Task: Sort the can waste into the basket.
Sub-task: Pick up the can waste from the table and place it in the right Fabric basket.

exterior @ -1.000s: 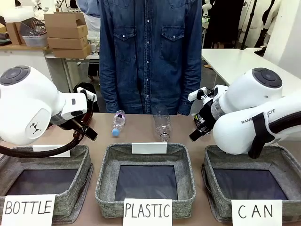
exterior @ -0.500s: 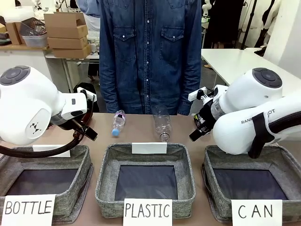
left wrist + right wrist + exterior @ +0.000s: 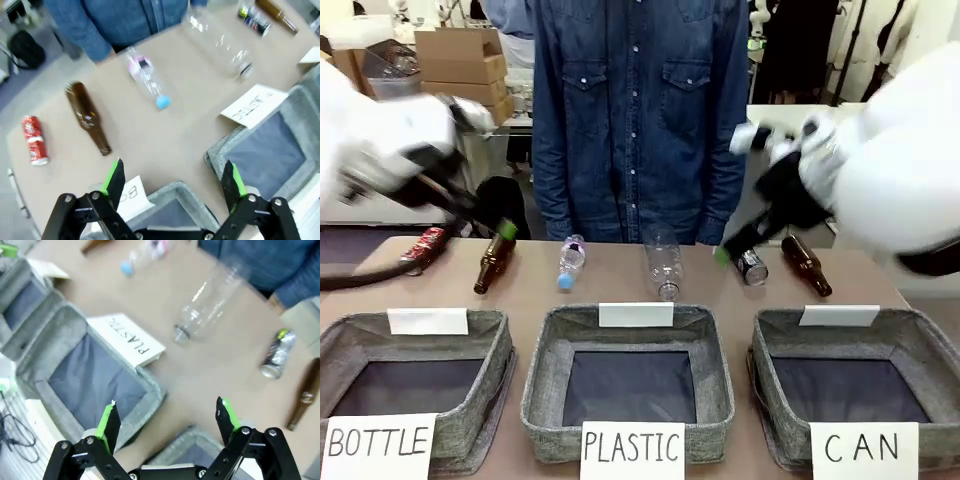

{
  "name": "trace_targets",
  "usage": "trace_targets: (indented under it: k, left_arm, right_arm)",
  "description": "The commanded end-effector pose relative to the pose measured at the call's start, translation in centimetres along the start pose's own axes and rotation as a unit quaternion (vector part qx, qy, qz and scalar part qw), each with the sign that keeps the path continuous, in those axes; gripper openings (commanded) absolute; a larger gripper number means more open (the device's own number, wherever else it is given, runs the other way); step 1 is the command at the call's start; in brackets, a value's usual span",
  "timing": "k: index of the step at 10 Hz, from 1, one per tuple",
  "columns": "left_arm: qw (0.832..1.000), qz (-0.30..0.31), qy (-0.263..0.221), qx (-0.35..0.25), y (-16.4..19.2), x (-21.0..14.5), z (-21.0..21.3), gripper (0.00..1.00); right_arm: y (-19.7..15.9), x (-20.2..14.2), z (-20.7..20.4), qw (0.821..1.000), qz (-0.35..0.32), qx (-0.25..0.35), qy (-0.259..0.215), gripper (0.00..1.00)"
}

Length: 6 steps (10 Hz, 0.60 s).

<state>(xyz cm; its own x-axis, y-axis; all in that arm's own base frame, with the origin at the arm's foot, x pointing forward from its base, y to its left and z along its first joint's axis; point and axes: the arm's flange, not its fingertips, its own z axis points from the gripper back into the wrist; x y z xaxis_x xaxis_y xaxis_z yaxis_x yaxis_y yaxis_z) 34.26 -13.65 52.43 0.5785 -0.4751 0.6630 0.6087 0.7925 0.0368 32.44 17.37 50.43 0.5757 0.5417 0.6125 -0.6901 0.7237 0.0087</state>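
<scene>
Stacked cardboard boxes (image 3: 460,45) back left, white table (image 3: 775,112) back right, tan tabletop (image 3: 610,285) up front.

Brown table (image 3: 610,288), and the PLASTIC basket (image 3: 718,395) sits centre at the near edge. BOTTLE basket (image 3: 496,385) is just left of it, CAN basket (image 3: 766,400) just right. Behind it lie a small clear bottle (image 3: 569,262) and a larger clear bottle (image 3: 664,266). Back left of it there's a brown bottle (image 3: 492,265), then the red can (image 3: 423,247). Back right is the black can (image 3: 752,266), then a second brown bottle (image 3: 807,265).
</scene>
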Motion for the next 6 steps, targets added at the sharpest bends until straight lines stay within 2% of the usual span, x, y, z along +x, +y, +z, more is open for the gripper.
trace_targets:
  k: [1, 2, 3, 4, 6]
  left_arm:
    - [0.997, -0.058, -0.045, 0.029, -2.7, -7.8, 5.6, 1.00]
    - [0.994, -0.097, -0.030, 0.036, -4.2, -8.3, 5.4, 1.00]
    - [0.978, -0.205, 0.009, 0.040, -5.8, -8.9, 3.7, 1.00]
    - [0.997, -0.056, -0.039, 0.026, -1.3, 0.6, 7.3, 1.00]
    - [0.997, -0.056, -0.039, 0.026, -1.3, 0.6, 7.3, 1.00]
  right_arm:
    - [2.9, -10.1, 6.4, 0.993, 0.004, -0.105, -0.060, 1.00]
    - [3.3, -11.1, 7.2, 0.984, -0.016, -0.163, -0.074, 1.00]
    - [3.3, -11.4, 6.9, 0.974, 0.004, -0.209, -0.089, 1.00]
    - [0.2, 0.6, 8.6, 0.993, 0.008, -0.096, -0.068, 1.00]
    - [0.2, 0.6, 8.6, 0.993, 0.008, -0.096, -0.068, 1.00]
